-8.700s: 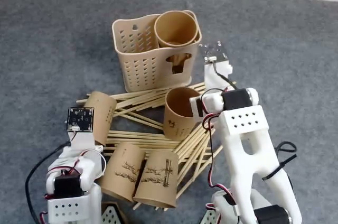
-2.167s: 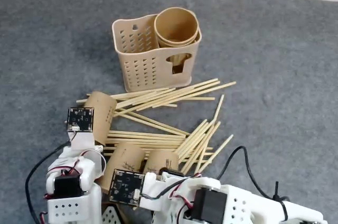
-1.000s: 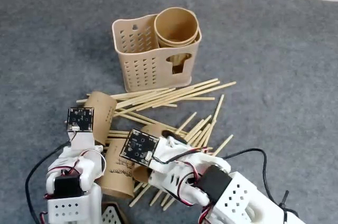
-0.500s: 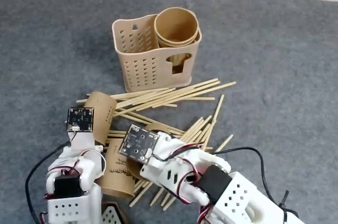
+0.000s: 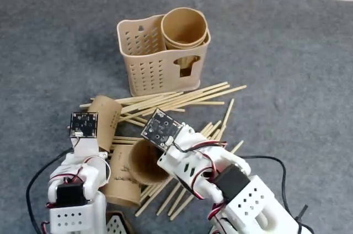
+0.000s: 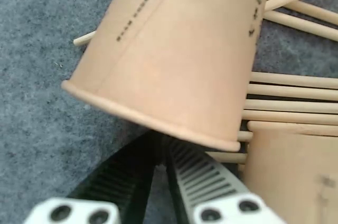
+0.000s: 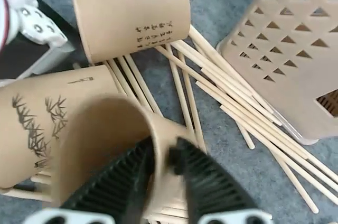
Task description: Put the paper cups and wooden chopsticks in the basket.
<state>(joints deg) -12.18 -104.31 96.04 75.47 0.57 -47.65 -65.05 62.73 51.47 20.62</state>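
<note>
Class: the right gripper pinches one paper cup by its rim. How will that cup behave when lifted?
Probably light: the paper cup is thin and empty. Its wall, pinched by the right gripper, may buckle. Released sideways, it could roll.

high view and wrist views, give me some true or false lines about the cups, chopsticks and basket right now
1. The right claw is shut on the wall of a paper cup, one finger inside it. True.
2. The basket holds nothing. False: stacked paper cups stand in one compartment.
3. All the wooden chopsticks are in the basket. False: they lie scattered on the grey carpet in front of it.
4. A second cup lies on its side with its rim towards the left claw. True.
</note>
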